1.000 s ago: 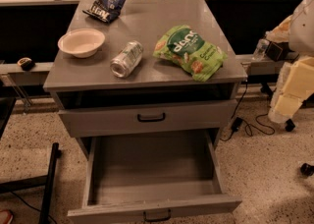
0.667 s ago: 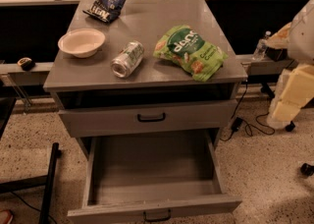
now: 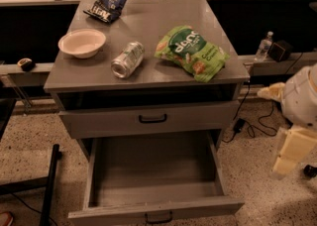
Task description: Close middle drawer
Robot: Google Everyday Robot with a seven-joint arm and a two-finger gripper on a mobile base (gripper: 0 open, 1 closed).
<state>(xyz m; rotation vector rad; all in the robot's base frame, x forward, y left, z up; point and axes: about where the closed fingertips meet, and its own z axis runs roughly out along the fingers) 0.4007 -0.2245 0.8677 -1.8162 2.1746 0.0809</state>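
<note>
**Middle drawer (image 3: 153, 170) stands pulled far out of the cabinet (image 3: 163, 14); gripper (image 3: 290, 153) is to the cabinet's right**

Camera view: the middle drawer is the low one at the front of the cabinet. It is drawn out toward the camera, so its deep grey box lies open. Its front panel with the small black handle (image 3: 158, 216) is at the lower edge of the view. Above it, the upper drawer (image 3: 99, 121) with its own black handle stands only slightly out of the cabinet front.

On the cabinet top lie 4 things: a pale bowl (image 3: 82, 42) at the left, a can (image 3: 128, 59) on its side in the middle, a green snack bag (image 3: 192, 51) at the right, and a dark blue bag (image 3: 109, 1) at the back left.

The gripper hangs to the right of the cabinet, low, well apart from the middle drawer. It is spread wide.
</note>
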